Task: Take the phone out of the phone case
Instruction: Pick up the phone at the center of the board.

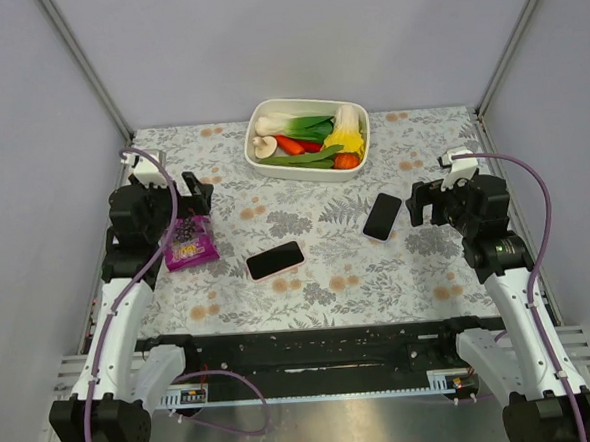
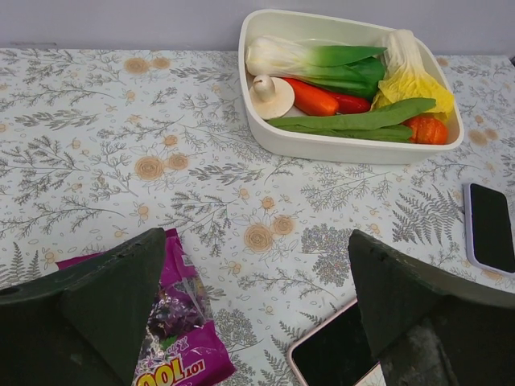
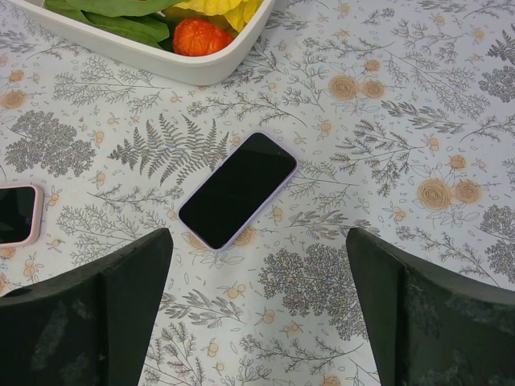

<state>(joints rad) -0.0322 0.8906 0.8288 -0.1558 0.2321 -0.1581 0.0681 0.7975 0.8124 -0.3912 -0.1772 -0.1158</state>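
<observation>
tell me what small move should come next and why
Probably lower the right gripper toward the lilac-cased phone. Its jaws stand open and hold nothing. That phone lies flat, screen up, just ahead of its fingers and apart from the vegetable tray. The pink-cased phone lies farther off, nearer the left arm.

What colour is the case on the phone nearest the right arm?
Pale lilac: a thin rim around the phone; the right wrist view shows it best.

Pink-cased phone [image 1: 274, 259] and lilac-cased phone [image 1: 382, 216] lie face-up.
</observation>
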